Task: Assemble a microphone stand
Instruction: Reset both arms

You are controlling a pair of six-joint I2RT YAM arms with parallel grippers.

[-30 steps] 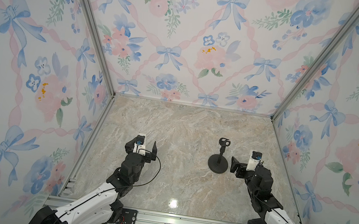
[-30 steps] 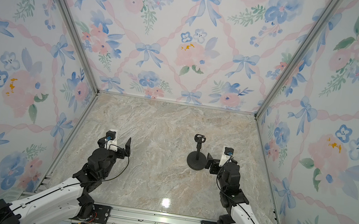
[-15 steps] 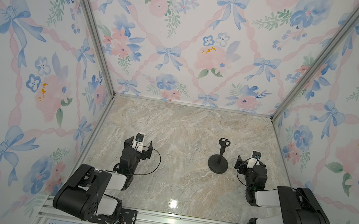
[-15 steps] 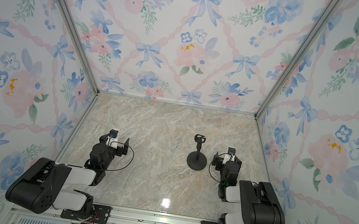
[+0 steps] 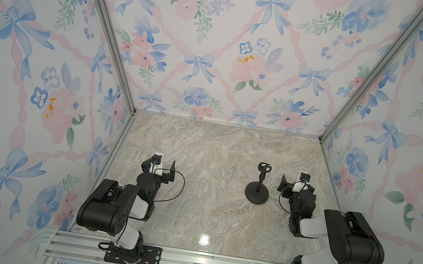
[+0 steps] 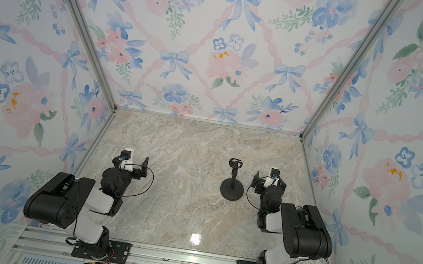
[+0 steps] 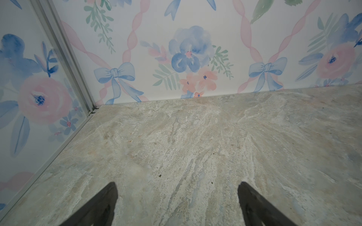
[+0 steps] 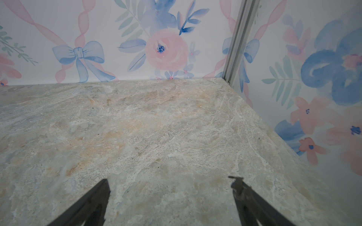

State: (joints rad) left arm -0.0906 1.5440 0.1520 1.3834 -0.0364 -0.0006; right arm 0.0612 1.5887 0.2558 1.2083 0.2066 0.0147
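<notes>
While the small all-black microphone stand point(image 5: 258, 186), its thin rod point(image 5: 262, 178) upright in a round domed base point(image 5: 256, 195), stands on the marble-look tabletop point(image 5: 201, 151) just beside your wide-open, empty right gripper point(image 5: 295, 183), a sideways swing could topple it; your left gripper point(image 5: 160, 166) gapes empty, well apart.

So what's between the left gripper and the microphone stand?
Only bare marble tabletop, plus a black cable loop close beside the left gripper. The microphone stand stands well apart. Both top views show this.

One microphone stand point(image 5: 256, 194); one left claw point(image 7: 177, 184), one right claw point(image 8: 170, 180); one table point(image 5: 201, 151).
</notes>
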